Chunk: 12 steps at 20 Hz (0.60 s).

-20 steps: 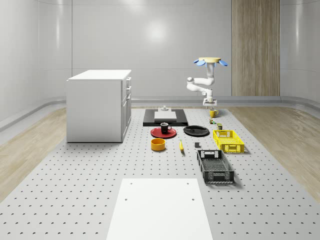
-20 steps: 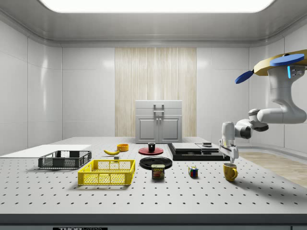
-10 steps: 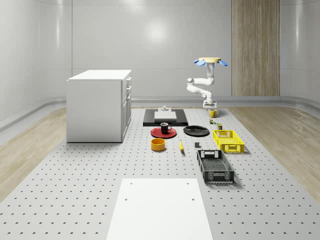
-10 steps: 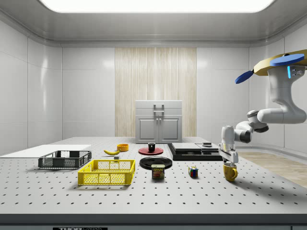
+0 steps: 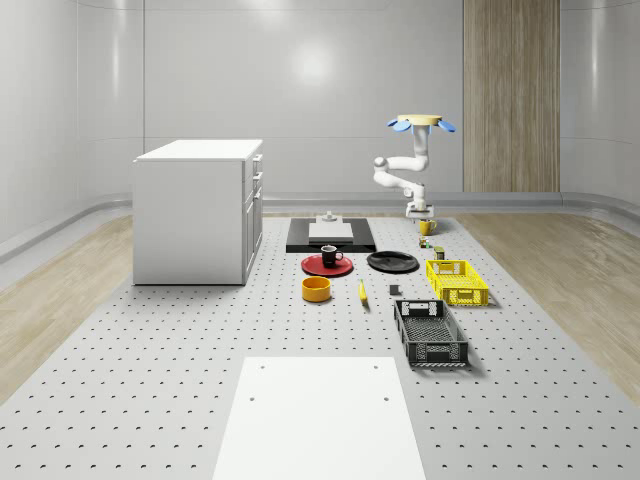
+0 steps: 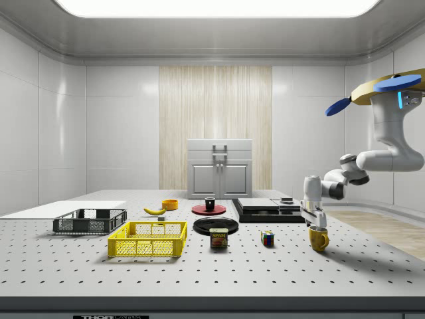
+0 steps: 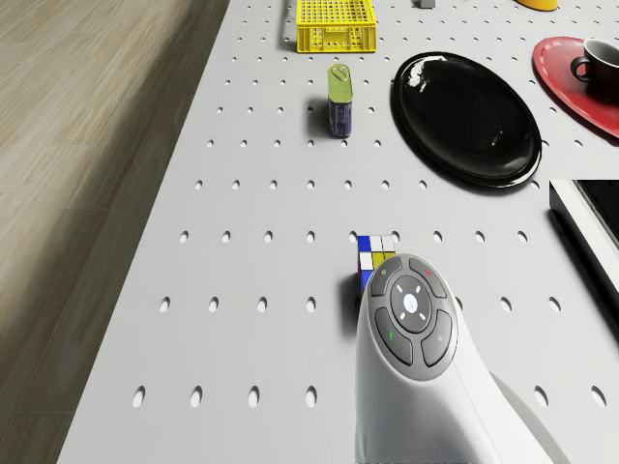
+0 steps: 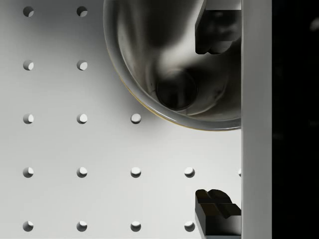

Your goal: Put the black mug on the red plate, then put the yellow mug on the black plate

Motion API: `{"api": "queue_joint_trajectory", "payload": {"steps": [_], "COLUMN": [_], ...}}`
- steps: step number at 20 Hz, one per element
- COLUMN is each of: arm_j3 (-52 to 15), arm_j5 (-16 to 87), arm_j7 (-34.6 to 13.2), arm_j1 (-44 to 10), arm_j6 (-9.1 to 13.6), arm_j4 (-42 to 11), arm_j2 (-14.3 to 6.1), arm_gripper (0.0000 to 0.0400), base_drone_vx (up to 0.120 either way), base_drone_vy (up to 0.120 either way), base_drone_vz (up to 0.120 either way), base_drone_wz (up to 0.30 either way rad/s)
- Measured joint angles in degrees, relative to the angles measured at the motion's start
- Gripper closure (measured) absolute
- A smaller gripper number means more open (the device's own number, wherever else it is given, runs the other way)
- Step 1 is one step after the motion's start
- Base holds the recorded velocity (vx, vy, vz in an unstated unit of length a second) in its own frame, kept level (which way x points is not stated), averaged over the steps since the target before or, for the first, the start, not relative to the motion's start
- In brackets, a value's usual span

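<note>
Here the drone [image 6: 392, 86] hovers above the table's [image 6: 199, 266] far corner, at the side view's right, its white arm bent down toward the yellow mug [image 6: 319, 238]. The hand [image 6: 315, 222] hangs just above the mug's rim. In the wrist view its two dark fingertips [image 8: 215, 30] stand wide apart, one over the mug's open mouth and the other over bare table, holding nothing.

The black mug [image 5: 330, 256] already sits on the red plate [image 5: 327, 265]. The black plate [image 5: 392, 262] lies beside it, unoccupied.

The step in hand looks like grasping the yellow mug. To do it well, the hand should probably sink straight down so the fingers straddle one wall of the mug, then close firmly. A small coloured cube [image 7: 375, 259] and a tin [image 7: 339, 99] lie toward the black plate, so the carry should pass above them.
</note>
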<state>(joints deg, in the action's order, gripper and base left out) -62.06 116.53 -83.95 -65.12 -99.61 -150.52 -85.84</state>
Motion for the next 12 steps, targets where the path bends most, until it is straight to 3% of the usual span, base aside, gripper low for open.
{"api": "queue_joint_trajectory", "payload": {"steps": [2,5,12], "arm_j3": [-0.01,-0.02,-0.6], "arm_j5": [-0.01,-0.01,-0.53], "arm_j7": [0.0,0.0,0.0], "arm_j1": [-0.11,-0.21,-0.11], "arm_j6": [0.0,0.0,0.31], "arm_j4": [0.13,0.23,-0.03], "arm_j2": [0.06,0.11,0.04], "arm_gripper": [0.0153,0.0225,0.0279], "base_drone_vx": [0.0,0.0,0.0], "base_drone_vy": [0.0,0.0,0.0], "base_drone_vz": [0.0,0.0,0.0], "base_drone_wz": [0.0,0.0,0.0]}}
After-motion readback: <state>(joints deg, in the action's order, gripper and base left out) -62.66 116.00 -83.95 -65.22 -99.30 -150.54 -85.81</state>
